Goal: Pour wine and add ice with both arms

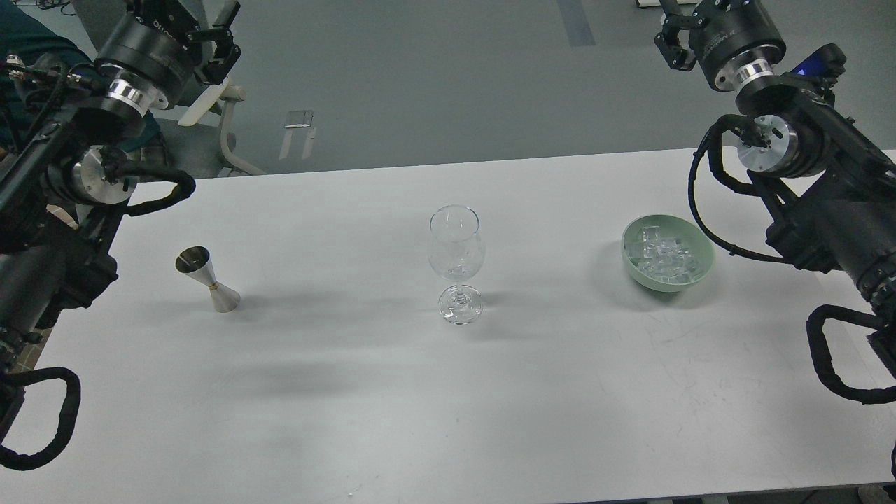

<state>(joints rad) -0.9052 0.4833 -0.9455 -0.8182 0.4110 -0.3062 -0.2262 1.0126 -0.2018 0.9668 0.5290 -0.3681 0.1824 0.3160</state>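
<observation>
A: Where does the ice (663,255) sit?

B: Heaped in the pale green bowl (702,269) at the right of the white table (350,392), well apart from both grippers. The empty wine glass (456,260) stands upright at mid-table, and a steel jigger (208,278) stands upright well to its left.

A: And the robot's fingers?

B: The left gripper (218,38) is raised beyond the table's far left corner, over the grey floor. Its black fingers hold nothing and are parted wide. The right gripper (677,31) hangs above the far right, cut by the top edge; it is wide open too, and nothing touches it.

A: Any writing?

B: White lettering runs along the left arm (140,56) wrist housing, too small to read. The right arm (826,182) shows none that is legible.
</observation>
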